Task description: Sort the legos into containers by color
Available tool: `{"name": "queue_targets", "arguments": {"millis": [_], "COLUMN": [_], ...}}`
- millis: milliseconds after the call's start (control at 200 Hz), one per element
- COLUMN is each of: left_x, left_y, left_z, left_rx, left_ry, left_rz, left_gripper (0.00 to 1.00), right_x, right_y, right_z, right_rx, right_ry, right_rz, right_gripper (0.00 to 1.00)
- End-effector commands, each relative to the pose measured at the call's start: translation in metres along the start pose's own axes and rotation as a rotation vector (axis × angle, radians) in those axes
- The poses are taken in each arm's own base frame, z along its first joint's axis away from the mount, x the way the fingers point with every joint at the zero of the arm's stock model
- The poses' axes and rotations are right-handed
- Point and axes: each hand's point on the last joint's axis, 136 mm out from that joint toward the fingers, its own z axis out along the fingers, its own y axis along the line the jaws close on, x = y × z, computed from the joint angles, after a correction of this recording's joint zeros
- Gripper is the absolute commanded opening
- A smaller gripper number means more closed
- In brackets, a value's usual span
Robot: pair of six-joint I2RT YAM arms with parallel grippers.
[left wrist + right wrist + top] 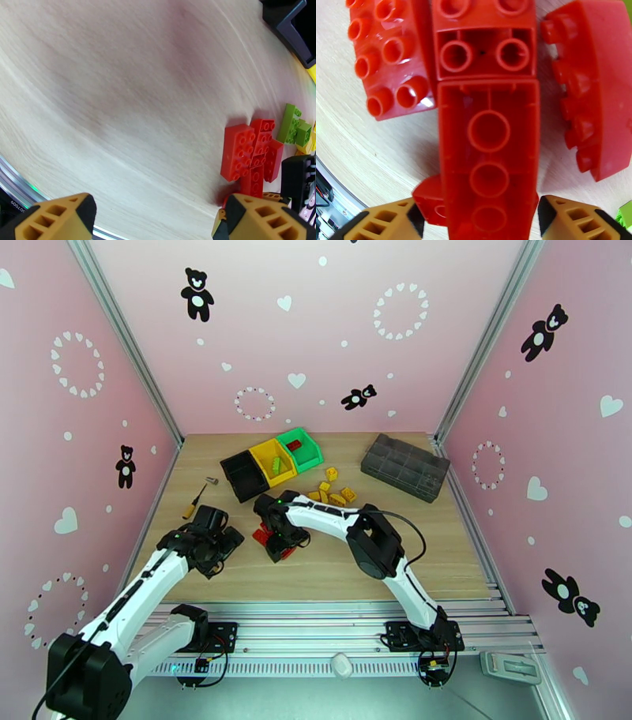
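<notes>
A cluster of red legos (263, 536) lies mid-table, seen close up as red legos (391, 59). My right gripper (278, 544) is down on them, open, its fingers (387, 221) on either side of a long upside-down red brick (489, 158). My left gripper (215, 546) hovers open just left of the cluster, with nothing between its fingers (59, 217). The left wrist view shows the red legos (249, 154) and two green bricks (294, 126). Yellow legos (332, 491) lie beyond. The black bin (245, 475), yellow bin (265, 451) and green bin (310, 444) stand joined at the back.
A green brick (276, 464) lies in the yellow bin and a red one (294, 445) in the green bin. A dark grey compartmented tray (405, 465) sits back right. A screwdriver (195, 500) lies at the left. Bare wood stretches along the front.
</notes>
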Motion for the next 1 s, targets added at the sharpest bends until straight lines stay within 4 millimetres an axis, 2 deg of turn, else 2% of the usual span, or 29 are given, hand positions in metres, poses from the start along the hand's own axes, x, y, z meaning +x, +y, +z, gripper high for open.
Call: {"name": "queue_targets", "arguments": {"millis": [0, 255, 270, 405, 581, 676, 776, 991], "left_x": [-0.009, -0.016, -0.020, -0.020, 0.001, 0.015, 0.022, 0.000], "left_y": [-0.020, -0.048, -0.058, -0.088, -0.147, -0.185, -0.223, -0.282], "left_z": [-0.003, 0.000, -0.005, -0.004, -0.002, -0.002, -0.001, 0.000], "left_rx": [0.041, 0.070, 0.095, 0.138, 0.229, 0.281, 0.357, 0.453], "left_ry": [-0.007, 0.019, 0.011, 0.034, 0.095, 0.124, 0.166, 0.183], "left_rz": [0.020, 0.060, 0.063, 0.107, 0.209, 0.265, 0.276, 0.238], "left_gripper": [0.91, 0.90, 0.90, 0.88, 0.88, 0.87, 0.87, 0.87], "right_x": [0.000, 0.015, 0.016, 0.028, 0.028, 0.016, -0.005, -0.076], "right_y": [0.000, -0.012, -0.013, -0.032, -0.066, -0.088, -0.110, -0.147], "right_z": [-0.016, -0.035, -0.037, -0.048, -0.074, -0.091, -0.109, -0.141], "right_rx": [-0.005, -0.031, -0.033, -0.034, -0.057, -0.091, -0.143, -0.322], "right_ry": [-0.014, -0.035, -0.036, -0.046, -0.098, -0.149, -0.212, -0.375], "right_rz": [0.000, 0.059, 0.063, 0.105, 0.189, 0.255, 0.334, 0.508], "right_gripper": [0.69, 0.67, 0.67, 0.67, 0.67, 0.67, 0.66, 0.66]}}
